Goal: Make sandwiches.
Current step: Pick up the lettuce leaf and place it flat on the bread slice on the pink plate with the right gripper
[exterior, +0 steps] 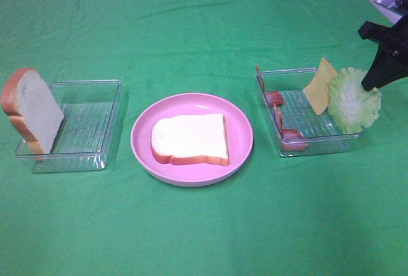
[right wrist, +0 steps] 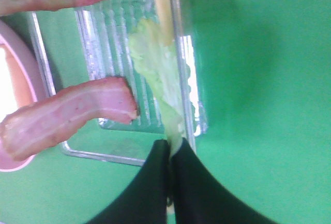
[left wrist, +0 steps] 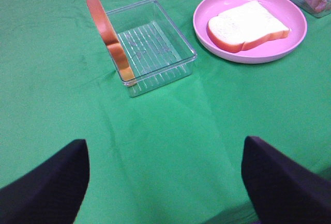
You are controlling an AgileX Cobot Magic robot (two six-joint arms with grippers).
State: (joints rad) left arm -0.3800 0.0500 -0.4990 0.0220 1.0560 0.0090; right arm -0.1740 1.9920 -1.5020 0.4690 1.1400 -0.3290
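Now, right gripper [right wrist: 169,146]: pinched shut on lettuce [right wrist: 158,74] edge, at tray [exterior: 319,145] rim
Left gripper [left wrist: 163,149]: wide open, empty
Bread [exterior: 191,139]: flat on plate [exterior: 143,142]
Risk: thin edge grip; leaf may slip or snag rim when lifted

High overview; wrist close-ups, plate [exterior: 241,137] seemingly common

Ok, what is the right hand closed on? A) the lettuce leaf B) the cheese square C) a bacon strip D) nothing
A: the right hand is pinched shut on the edge of the lettuce leaf, while the cheese square and bacon strips sit ungripped in the clear tray.
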